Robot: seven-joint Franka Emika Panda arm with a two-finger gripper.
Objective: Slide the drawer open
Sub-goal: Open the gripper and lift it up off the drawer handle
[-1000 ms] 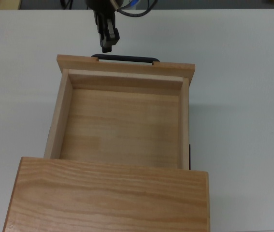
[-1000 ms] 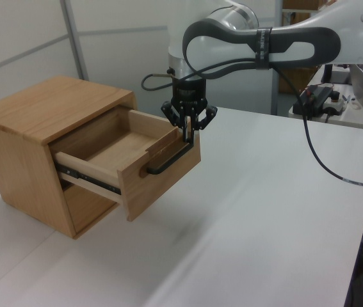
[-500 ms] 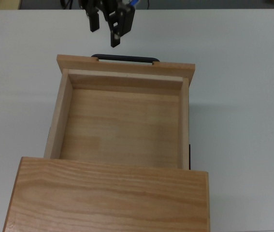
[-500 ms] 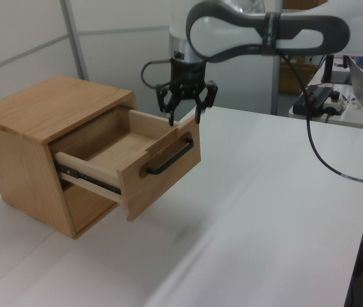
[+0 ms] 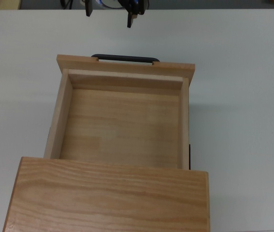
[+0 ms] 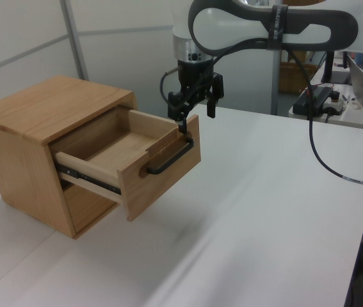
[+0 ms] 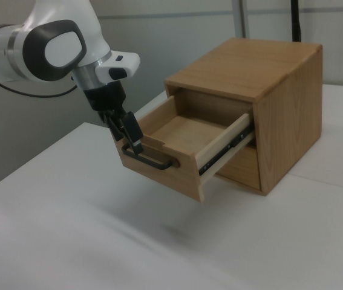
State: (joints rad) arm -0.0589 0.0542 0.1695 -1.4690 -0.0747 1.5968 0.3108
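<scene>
- Drawer (image 6: 130, 163) of light wood, a thin-walled rectangular tray with a wide front panel, stood pulled well out of the grained wooden cabinet (image 6: 37, 121) on its dark side rails, just below and behind the hand.
- Its thin black metal bar handle (image 6: 168, 157) lay directly beneath the black two-finger hand (image 6: 197, 110), which hovered above it with fingers spread wide and holding nothing.
- Judging from how far the tray sat out, the opening looked essentially done.
- One risk: a sideways or downward move could catch a fingertip (image 5: 129, 20) on the front panel's top edge (image 5: 126, 65) and nudge the tray back in.
- Another risk: a hard knock could shift the whole cabinet across the white table (image 6: 264, 211), since nothing visibly anchored it.
</scene>
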